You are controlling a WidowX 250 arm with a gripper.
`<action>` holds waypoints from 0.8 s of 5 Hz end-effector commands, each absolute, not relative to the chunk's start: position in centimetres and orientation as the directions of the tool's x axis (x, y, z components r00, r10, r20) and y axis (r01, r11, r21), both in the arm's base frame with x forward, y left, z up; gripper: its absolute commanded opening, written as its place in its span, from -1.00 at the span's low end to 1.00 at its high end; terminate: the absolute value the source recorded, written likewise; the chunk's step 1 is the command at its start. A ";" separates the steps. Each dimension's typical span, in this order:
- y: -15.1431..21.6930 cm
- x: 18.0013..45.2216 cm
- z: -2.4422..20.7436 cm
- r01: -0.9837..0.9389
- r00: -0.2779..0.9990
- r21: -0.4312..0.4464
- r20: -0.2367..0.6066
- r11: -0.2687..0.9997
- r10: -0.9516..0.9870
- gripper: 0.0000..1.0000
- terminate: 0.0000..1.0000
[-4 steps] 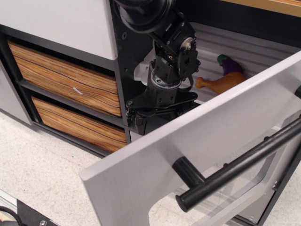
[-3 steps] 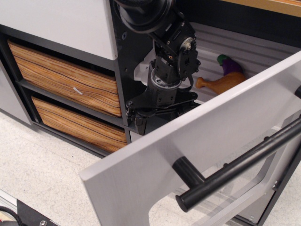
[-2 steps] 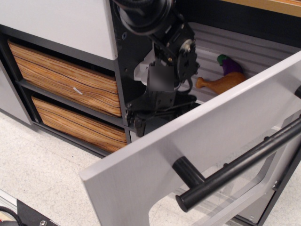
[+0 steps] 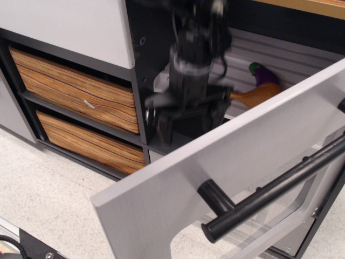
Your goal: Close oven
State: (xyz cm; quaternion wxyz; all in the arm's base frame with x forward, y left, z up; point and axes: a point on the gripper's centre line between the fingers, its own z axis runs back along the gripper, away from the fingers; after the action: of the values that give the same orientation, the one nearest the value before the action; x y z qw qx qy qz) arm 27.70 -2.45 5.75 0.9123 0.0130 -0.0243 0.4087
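Note:
The oven door (image 4: 237, 162) is brushed silver-grey and hangs open, tilted toward the camera, with a clear window low down and a long black bar handle (image 4: 280, 183). Behind it the oven's dark interior shows a pale grey rack (image 4: 285, 59). My black gripper (image 4: 188, 121) hangs point-down inside the oven opening, just behind the door's upper left edge. Its fingers (image 4: 164, 128) stand apart with nothing between them. The image of the arm is blurred by motion.
A purple toy eggplant (image 4: 262, 73) and a tan wooden toy (image 4: 253, 96) lie on the rack. Two wood-grain drawers (image 4: 75, 91) are stacked at the left under a white panel (image 4: 64, 24). Speckled floor (image 4: 48, 199) lies below.
The arm has lifted and turned inside the oven opening; the gripper now sits a little higher and faces more squarely. The door has not moved.

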 end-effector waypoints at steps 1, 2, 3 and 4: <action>-5.8 26.4 12.2 -0.702 0.708 -0.110 -0.002 0.704 0.706 1.00 -1.00; -7.5 25.3 14.8 -0.677 0.732 -0.173 -0.060 0.715 0.678 1.00 -1.00; -8.5 24.6 16.7 -0.656 0.748 -0.220 -0.066 0.722 0.660 1.00 -1.00; -9.5 24.1 18.8 -0.652 0.751 -0.254 -0.087 0.715 0.654 1.00 -1.00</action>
State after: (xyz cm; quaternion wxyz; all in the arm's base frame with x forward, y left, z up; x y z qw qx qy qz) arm 23.66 -9.99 17.26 0.9271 -0.1208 0.0215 0.3543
